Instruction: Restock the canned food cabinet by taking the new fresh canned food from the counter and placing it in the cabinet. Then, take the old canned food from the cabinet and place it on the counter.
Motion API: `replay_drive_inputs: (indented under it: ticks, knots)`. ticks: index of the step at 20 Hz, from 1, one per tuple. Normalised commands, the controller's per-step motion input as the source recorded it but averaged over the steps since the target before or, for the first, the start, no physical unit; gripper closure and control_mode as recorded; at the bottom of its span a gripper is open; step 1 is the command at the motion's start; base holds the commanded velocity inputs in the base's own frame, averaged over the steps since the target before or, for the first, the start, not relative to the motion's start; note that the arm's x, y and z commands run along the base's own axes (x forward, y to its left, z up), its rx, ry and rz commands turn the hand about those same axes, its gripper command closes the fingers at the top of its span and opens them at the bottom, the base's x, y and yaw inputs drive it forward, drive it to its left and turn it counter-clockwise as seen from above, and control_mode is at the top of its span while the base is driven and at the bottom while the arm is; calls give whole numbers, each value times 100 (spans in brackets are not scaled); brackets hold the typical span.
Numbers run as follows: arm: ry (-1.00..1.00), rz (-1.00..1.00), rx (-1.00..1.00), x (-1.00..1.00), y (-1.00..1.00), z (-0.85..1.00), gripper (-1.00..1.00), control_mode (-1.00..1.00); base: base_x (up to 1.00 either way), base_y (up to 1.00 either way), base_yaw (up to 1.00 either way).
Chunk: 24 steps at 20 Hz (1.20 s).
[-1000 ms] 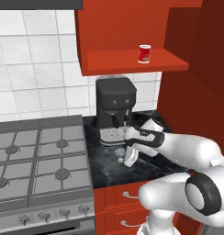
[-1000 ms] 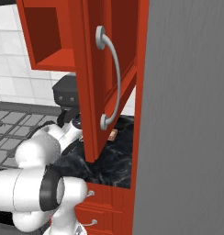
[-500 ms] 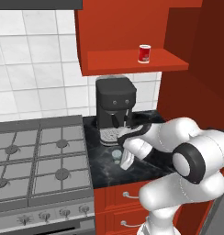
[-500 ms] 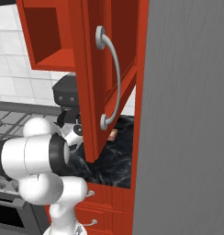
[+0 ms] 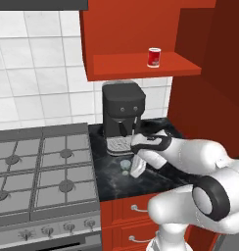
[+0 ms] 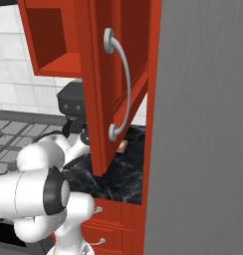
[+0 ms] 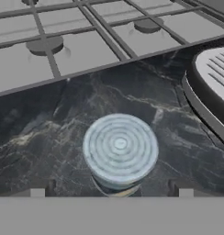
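Red can point(image 5: 154, 57) stands upright on the cabinet point(image 5: 141, 65) shelf floor, near its right end; its label shows a white band, no lettering legible. Grey can point(image 7: 120, 152) stands upright on the black marbled bench point(image 5: 155, 174), near the bench's left edge by the stove point(image 5: 43, 171), in front of the coffee machine point(image 5: 123, 115); its ribbed silvery top faces the hand camera. Tool point(image 5: 135, 169) hangs just beside the grey can, fingers apart and not touching it.
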Motion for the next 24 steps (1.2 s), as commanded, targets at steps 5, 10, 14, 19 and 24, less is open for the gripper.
replay_drive_inputs:
  ticks: [5,10,14,19,24]
  knots:
    - [-1,-1,5,-55,-1,100,-100,-100,0,0,0]
    - [-3,-2,5,-77,-9,100,-100,-100,0,0,0]
    - [-10,-2,2,-83,-4,100,-100,-100,0,0,0]
    - [-20,-2,0,-96,0,100,-100,-100,0,0,0]
    - [-21,0,-6,-61,25,100,-100,-100,0,0,0]
